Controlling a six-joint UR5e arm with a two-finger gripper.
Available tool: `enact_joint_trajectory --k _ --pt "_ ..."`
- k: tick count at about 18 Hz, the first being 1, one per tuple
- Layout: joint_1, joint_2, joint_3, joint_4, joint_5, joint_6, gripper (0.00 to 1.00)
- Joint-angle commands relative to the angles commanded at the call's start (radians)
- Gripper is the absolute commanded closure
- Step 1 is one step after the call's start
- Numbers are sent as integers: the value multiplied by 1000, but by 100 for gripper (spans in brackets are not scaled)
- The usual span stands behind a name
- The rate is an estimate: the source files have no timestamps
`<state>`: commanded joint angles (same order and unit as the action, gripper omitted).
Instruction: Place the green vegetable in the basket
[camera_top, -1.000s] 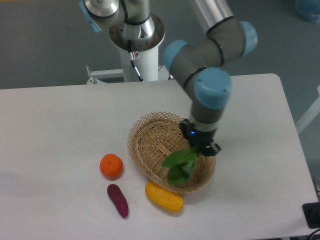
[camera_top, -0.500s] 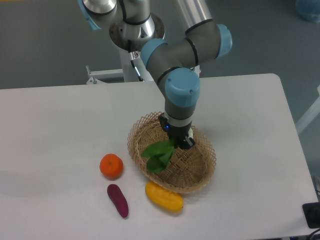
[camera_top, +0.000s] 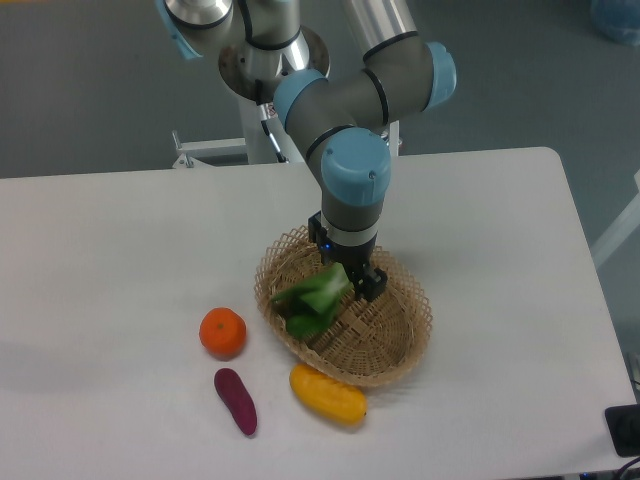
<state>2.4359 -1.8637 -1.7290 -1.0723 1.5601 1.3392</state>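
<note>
Camera view: the green vegetable (camera_top: 312, 297) is being let go at its pale stalk end by the open gripper (camera_top: 347, 281), leaves trailing down-left from it over the basket (camera_top: 402, 345), above the left half of its bowl.

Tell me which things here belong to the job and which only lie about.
Belong to the job:
- green vegetable, being let go over the basket
- basket
- gripper

Only lying about:
- orange
- purple vegetable
- yellow fruit
</note>
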Motion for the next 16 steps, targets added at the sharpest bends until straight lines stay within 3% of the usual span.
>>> enact_joint_trajectory --k 3,11,16 --pt "32 -20 75 -2 -2 3 0" --pt "133 -164 305 -12 -6 9 0" --pt "170 -204 370 -32 -11 11 0"
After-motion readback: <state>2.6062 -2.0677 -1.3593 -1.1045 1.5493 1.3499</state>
